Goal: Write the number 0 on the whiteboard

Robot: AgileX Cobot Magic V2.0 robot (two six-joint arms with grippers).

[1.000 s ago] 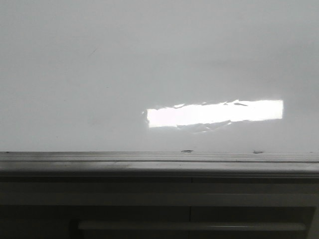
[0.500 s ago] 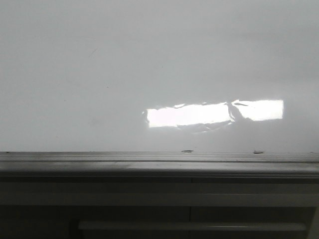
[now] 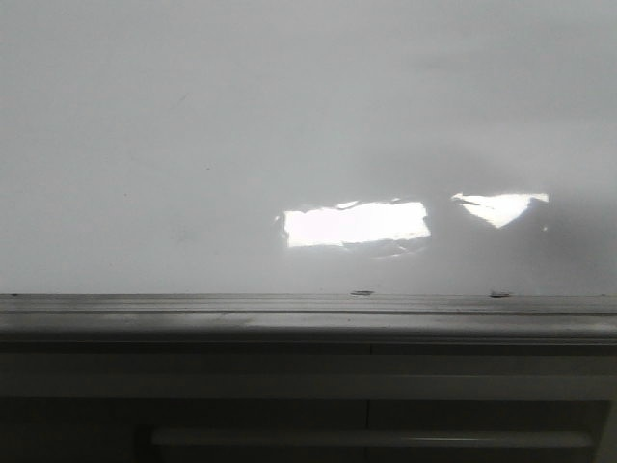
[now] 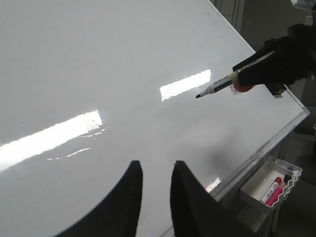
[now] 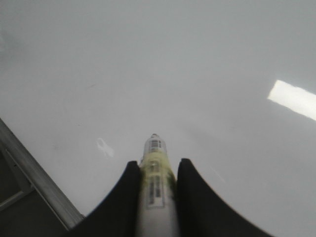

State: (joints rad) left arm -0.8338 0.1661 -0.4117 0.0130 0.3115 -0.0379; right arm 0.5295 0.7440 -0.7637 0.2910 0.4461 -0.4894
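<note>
The whiteboard [image 3: 193, 116] is glossy white with a grey metal rim and fills the front view; it also shows in the left wrist view [image 4: 98, 74] and the right wrist view [image 5: 197, 64]. No number 0 shows on it. My right gripper [image 5: 155, 165] is shut on a white marker [image 5: 155, 177]. In the left wrist view the marker [image 4: 222, 85] points its black tip at the board, a little off the surface, held by the right gripper [image 4: 252, 71]. My left gripper [image 4: 156, 165] is open and empty over the board near its lower rim.
A small white tray [image 4: 270, 182] with pink and red markers hangs below the board's rim [image 4: 256, 155]. A bright glare patch [image 3: 355, 224] lies on the board, with a smaller one [image 3: 496, 205] to its right. A ledge [image 3: 308, 323] runs under the board.
A dark reflection has crept leftward across the right part of the glare bar, splitting it into two patches. Nothing else in the front view has changed.
</note>
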